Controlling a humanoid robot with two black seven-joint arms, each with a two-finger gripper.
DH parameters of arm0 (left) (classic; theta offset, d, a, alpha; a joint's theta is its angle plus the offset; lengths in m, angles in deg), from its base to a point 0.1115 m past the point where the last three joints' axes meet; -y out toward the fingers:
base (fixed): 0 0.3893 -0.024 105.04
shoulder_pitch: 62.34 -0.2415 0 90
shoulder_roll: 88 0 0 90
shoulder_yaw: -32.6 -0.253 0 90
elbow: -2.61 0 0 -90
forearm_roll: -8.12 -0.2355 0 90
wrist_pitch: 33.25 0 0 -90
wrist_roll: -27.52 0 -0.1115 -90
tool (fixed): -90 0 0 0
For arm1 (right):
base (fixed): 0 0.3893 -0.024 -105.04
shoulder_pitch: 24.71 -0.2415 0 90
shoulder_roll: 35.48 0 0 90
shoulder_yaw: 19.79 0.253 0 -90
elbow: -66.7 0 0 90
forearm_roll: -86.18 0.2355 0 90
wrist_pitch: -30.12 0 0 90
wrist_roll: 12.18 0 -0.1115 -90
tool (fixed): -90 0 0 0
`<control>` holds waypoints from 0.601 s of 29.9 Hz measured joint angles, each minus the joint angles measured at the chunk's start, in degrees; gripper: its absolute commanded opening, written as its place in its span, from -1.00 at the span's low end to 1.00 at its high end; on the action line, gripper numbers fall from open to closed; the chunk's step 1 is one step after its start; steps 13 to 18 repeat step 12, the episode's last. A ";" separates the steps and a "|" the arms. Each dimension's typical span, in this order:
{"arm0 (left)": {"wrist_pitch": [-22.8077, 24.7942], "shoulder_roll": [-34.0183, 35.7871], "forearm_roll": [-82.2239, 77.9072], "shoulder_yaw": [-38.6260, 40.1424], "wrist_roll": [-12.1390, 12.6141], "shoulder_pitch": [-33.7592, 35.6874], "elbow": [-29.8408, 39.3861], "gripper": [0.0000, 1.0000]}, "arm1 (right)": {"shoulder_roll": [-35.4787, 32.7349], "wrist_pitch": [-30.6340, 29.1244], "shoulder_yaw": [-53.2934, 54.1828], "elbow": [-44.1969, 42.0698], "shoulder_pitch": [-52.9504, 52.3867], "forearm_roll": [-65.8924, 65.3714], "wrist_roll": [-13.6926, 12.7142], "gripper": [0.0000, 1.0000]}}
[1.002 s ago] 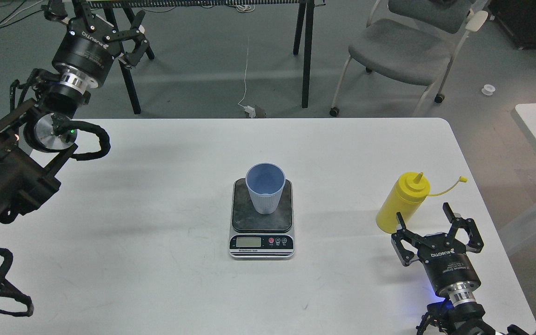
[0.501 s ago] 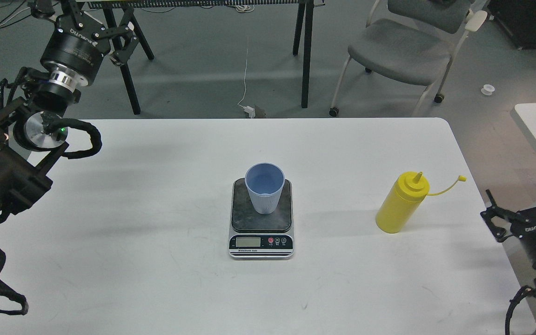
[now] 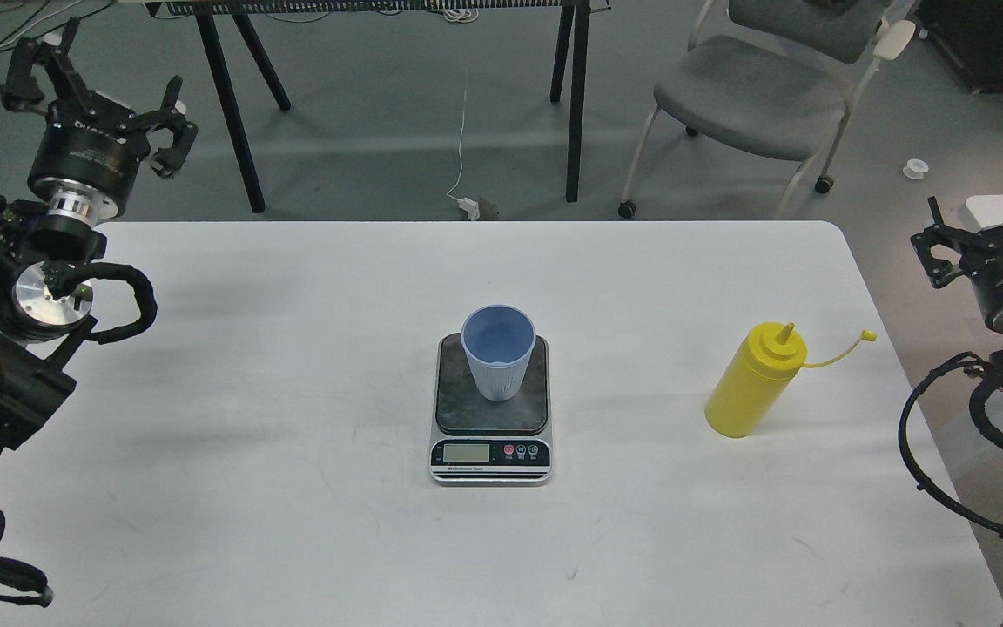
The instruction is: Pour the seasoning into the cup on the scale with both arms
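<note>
The light blue ribbed cup (image 3: 498,360) stood upright on the dark square plate of the digital kitchen scale (image 3: 491,409), toward the plate's far edge, its mouth open to the camera. The scale sat near the middle of the white table (image 3: 292,488), with its silver front, LCD display and round buttons facing 6 o'clock.

At about 3 o'clock from the scale, well apart from it, stood the yellow squeeze bottle of seasoning (image 3: 756,381), upright on the tabletop with its pointed nozzle uncovered. Its thin tethered cap strap (image 3: 841,348) trailed out toward 2 o'clock, ending in the small cap near the table's right edge. Nothing touched the bottle.

The right gripper (image 3: 989,228) hung beyond the table's right edge, at roughly 2 o'clock from the bottle and clear of it; its fingers were spread apart with nothing between them. The arm below it looped a black cable down past the table corner.

The left gripper (image 3: 94,96) was raised over the floor past the table's far left corner, at about 10 o'clock from the scale and far from cup and bottle alike. Its fingers also stood spread, holding nothing.

Behind the table, on the grey floor, stood a grey chair (image 3: 754,96) at 1 o'clock and the black legs of a trestle (image 3: 573,96) at 12 o'clock.
</note>
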State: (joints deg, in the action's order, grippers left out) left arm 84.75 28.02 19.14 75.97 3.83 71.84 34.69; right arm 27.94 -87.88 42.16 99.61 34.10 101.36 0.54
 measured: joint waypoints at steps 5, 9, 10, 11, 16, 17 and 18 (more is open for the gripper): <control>0.00 -0.07 3.52 2.10 0.01 -6.23 -0.85 0.99 | 2.66 0.00 -1.39 -8.74 -6.84 -0.37 -0.09 1.00; 0.00 -0.09 4.85 3.01 -0.19 -9.93 -0.90 0.99 | 2.73 0.00 -4.71 -9.52 -7.98 -0.42 0.10 1.00; 0.00 -0.15 4.93 3.07 -0.24 -10.40 -0.90 0.99 | 2.67 0.00 -5.38 -9.52 -8.05 -0.42 0.17 1.00; 0.00 -0.21 4.97 3.10 -0.29 -10.66 -0.90 0.99 | 2.58 0.00 -6.00 -9.51 -8.10 -0.42 0.23 1.00; 0.00 -0.24 5.00 3.15 -0.32 -10.78 -0.86 0.99 | 2.46 0.00 -6.48 -9.51 -8.14 -0.43 0.26 1.00; 0.00 -0.24 5.00 3.15 -0.32 -10.78 -0.86 0.99 | 2.46 0.00 -6.48 -9.51 -8.14 -0.43 0.26 1.00; 0.00 -0.24 5.00 3.15 -0.32 -10.78 -0.86 0.99 | 2.46 0.00 -6.48 -9.51 -8.14 -0.43 0.26 1.00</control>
